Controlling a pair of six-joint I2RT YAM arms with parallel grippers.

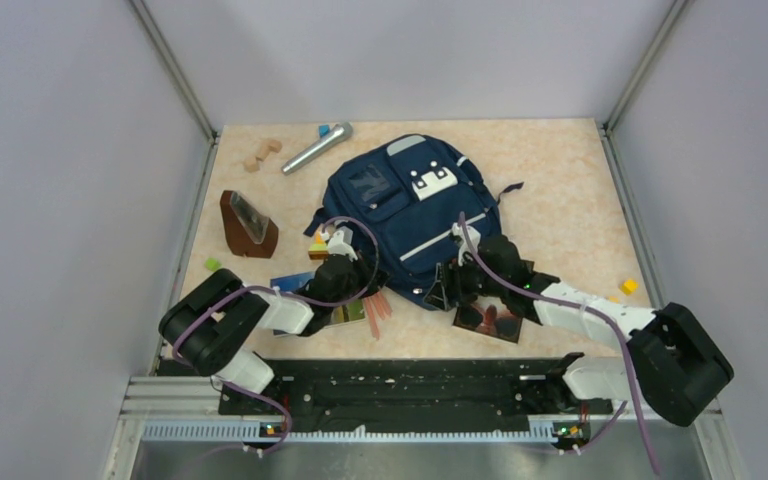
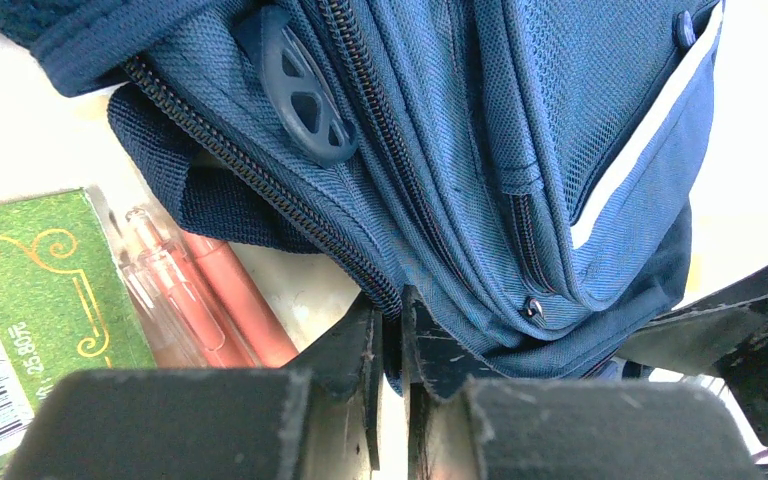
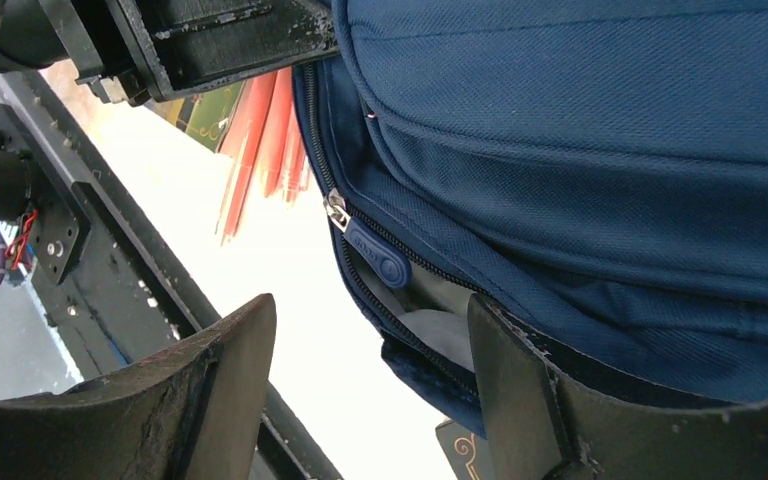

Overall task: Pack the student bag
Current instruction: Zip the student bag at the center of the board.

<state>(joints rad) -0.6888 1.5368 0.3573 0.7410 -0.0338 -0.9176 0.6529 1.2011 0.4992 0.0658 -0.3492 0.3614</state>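
The student bag [image 1: 400,215] lay flat in the middle of the table [image 1: 570,190] in the top view, front pocket up and its near edge toward the arms. The left gripper [image 1: 353,275] sat at the bag's near-left edge and the right gripper [image 1: 450,287] at its near-right edge. A silver microphone [image 1: 316,147] and wooden blocks [image 1: 262,153] lay at the far left, red pens [image 1: 378,308] just beside the bag's near edge.

In the left wrist view, the left gripper's fingers [image 2: 345,350] stood almost together, only a thin slit between them, pinching the bag's zippered edge. A dark rubber zipper pull [image 2: 305,90] lay on the fabric above. The pens lay on the table beside a green book [image 2: 30,280], partly under the bag.

In the right wrist view, the right gripper's jaws stood wide apart and held nothing. One finger [image 3: 520,400] touched the underside of the bag's edge, the other [image 3: 210,390] stood clear over the table. A second zipper pull [image 3: 380,262] hung at the partly unzipped seam.
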